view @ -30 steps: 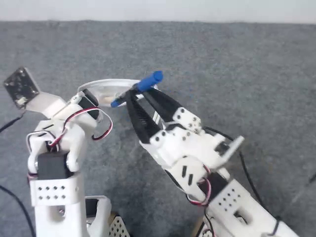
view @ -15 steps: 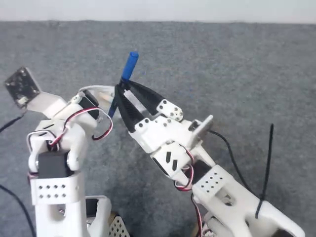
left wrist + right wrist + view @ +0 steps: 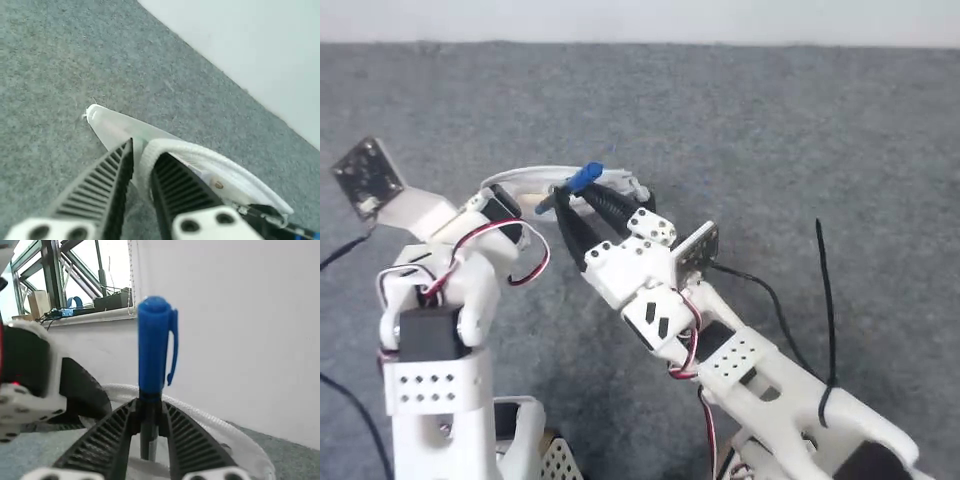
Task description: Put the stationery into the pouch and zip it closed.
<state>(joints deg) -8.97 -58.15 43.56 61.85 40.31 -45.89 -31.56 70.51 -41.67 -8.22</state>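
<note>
Right gripper (image 3: 568, 196) clamps pen (image 3: 582, 179), jaws almost together on dark barrel just below blue cap. We see pen tilted, cap end high, other end low at mouth of pouch (image 3: 532, 178); we cannot tell whether tip is inside. Left gripper (image 3: 142, 152) pinches pouch's white corded rim, jaws narrow gap apart with rim between them. Pouch is held above grey felt table (image 3: 790, 130), mouth arched open, just beyond left arm, both grippers meeting at it.
</note>
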